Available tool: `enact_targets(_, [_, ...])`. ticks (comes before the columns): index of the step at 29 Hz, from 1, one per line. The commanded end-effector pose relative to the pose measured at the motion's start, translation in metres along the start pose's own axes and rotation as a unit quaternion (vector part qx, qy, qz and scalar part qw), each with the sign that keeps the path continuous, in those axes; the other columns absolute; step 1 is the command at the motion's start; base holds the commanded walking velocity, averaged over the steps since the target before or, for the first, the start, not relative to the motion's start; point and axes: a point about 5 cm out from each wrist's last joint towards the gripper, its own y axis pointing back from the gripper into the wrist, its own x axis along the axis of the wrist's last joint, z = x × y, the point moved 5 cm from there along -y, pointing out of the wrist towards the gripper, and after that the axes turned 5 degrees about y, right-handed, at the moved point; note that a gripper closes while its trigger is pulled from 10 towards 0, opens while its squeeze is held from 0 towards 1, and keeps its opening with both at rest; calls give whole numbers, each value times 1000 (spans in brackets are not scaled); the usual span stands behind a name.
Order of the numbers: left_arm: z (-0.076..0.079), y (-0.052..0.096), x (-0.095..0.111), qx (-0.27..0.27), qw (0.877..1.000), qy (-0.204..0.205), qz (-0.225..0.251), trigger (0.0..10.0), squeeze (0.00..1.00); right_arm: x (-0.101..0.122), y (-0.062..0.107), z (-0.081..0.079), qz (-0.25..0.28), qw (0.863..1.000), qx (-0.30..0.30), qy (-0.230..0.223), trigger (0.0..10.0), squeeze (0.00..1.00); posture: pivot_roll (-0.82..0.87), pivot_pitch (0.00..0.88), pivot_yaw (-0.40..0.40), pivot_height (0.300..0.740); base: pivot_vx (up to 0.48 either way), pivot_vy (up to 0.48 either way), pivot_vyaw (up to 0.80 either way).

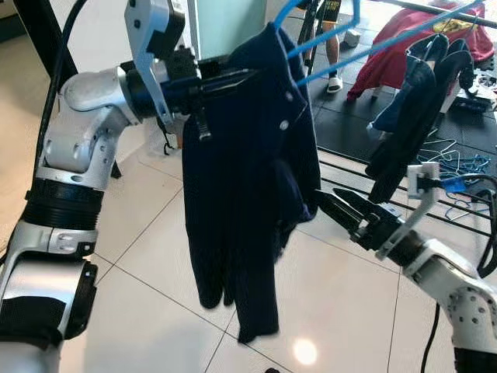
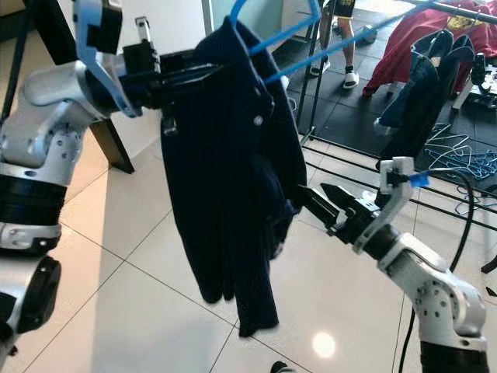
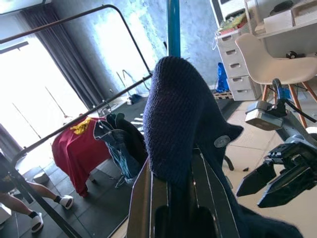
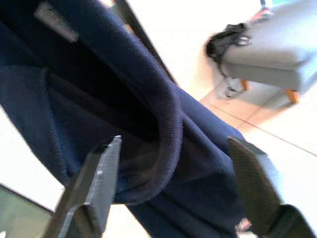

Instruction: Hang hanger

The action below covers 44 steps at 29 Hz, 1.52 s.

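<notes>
Right now my left end effector [image 1: 203, 81] is clamped on the shoulder of the dark shirt [image 1: 248, 186] on its blue hanger [image 1: 326, 35], held high. My right end effector [image 1: 330, 203] gapes beside the hem. Next, I judge, lift the hook onto the rail [image 1: 435, 6].

The shirt [image 1: 248, 179] is plain dark navy knit with a small pale button. The hanger [image 1: 326, 35] it hangs on is bright blue. Both grippers have black fingers, the left gripper [image 1: 221, 78] and the right gripper [image 1: 334, 206], on silver arms. The floor [image 1: 155, 256] is cream tile with thin dark joints. Behind the rack [image 1: 435, 9] of black bars lies a red garment [image 1: 411, 39] with a yellow print, beside another dark navy garment [image 1: 415, 109]. A loose pile of hangers [image 1: 458, 163] is blue.
</notes>
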Motion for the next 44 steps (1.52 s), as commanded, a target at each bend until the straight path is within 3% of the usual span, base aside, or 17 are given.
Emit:
enact_targets(1, [-1,-3,19,3,999,-17,39,10000,0,-6,-1,5,-10,1000,-15,-15,0,0,-58,143,-23,740,0,0,0])
enact_targets(7, [-1,-6,26,9,998,-20,55,10000,0,-7,-5,13,-14,999,-46,-21,0,0,-59,142,-27,740,0,0,0])
enact_targets(16, [0,-8,32,21,997,-14,74,10000,0,-3,-10,3,-1,999,-30,-33,0,0,-58,142,-30,740,0,0,0])
enact_targets(17, [0,-8,33,22,997,-14,75,10000,0,-3,-11,-2,-3,1000,-19,-21,10000,1000,-59,139,-34,740,0,0,0])
enact_targets(22, [0,-9,33,23,997,-14,77,10000,0,-2,-12,-6,-3,1000,-11,-13,10000,1000,-59,139,-34,740,0,0,0])
enact_targets(24, [2,-10,34,22,996,-12,81,10000,0,8,-12,-23,27,999,33,-27,10000,1000,-63,135,-35,740,0,0,0])
enact_targets(27, [2,-11,34,21,996,-10,83,10000,0,20,-9,-29,64,995,54,-52,10000,1000,-63,135,-35,740,0,0,0])
enact_targets(35, [4,-13,34,21,996,-8,85,10000,0,34,-7,-22,105,991,40,-70,10000,1000,-67,132,-36,740,0,0,0])
enact_targets(37, [4,-13,34,21,996,-8,86,10000,0,49,-5,-15,155,983,26,-96,10000,1000,-65,132,-38,740,0,0,0])
enact_targets(44, [5,-13,35,23,996,-8,86,10000,0,54,-4,-10,171,978,15,-121,10000,1000,-66,136,-38,740,0,0,0])
